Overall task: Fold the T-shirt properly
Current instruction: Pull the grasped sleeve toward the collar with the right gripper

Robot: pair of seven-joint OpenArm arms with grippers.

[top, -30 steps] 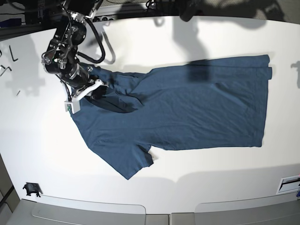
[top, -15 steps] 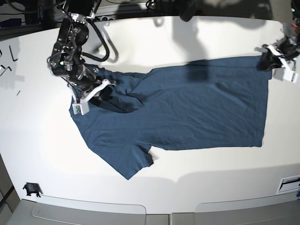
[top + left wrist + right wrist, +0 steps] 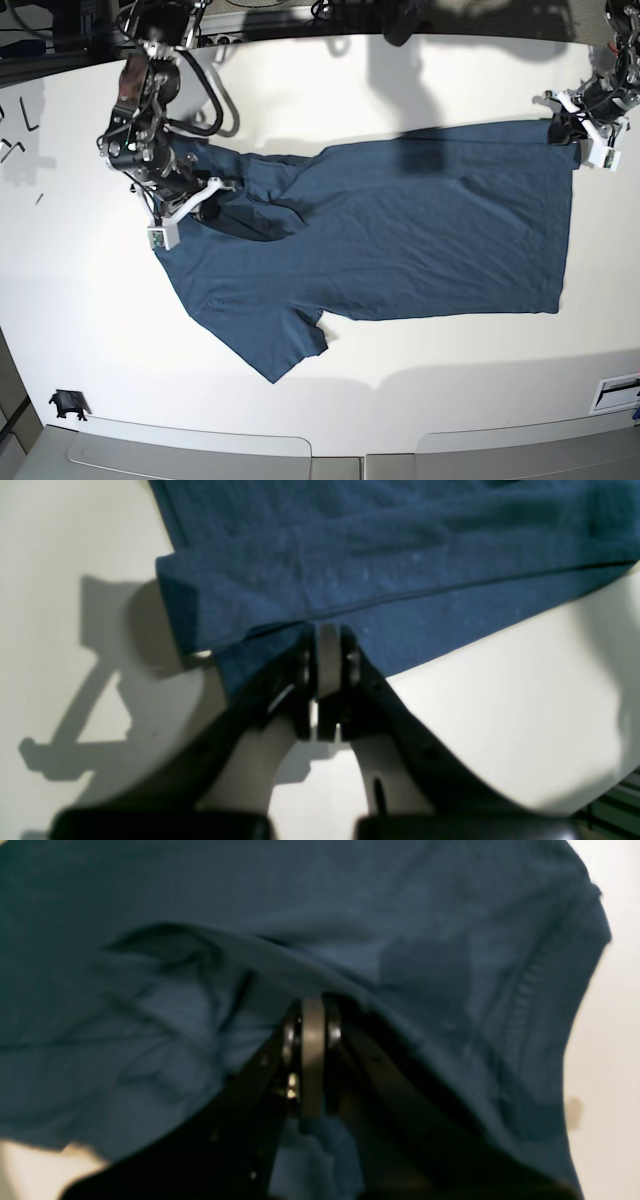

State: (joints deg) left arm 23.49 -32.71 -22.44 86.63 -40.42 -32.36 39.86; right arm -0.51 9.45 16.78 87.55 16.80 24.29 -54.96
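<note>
The left end effector (image 3: pixel 572 128) is clamped on the hem corner of the T-shirt (image 3: pixel 400 230) spread on the white worktop (image 3: pixel 80 300). The right end effector (image 3: pixel 205 195) pinches bunched cloth near the collar. Its fingertips are buried under folds in the wrist view.

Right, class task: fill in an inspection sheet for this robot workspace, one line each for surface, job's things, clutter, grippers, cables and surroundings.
Surface: white table, shadowed near the top edge.
Job's things: navy T-shirt lying spread out, one sleeve rumpled.
Clutter: hex keys at the table's far corner; small black clip; label at the edge.
Grippers: left gripper shut on the T-shirt's hem corner; right gripper shut on the T-shirt near the sleeve.
Cables: black cable looping off the right arm.
Surroundings: dark equipment behind the table, unclear.
</note>
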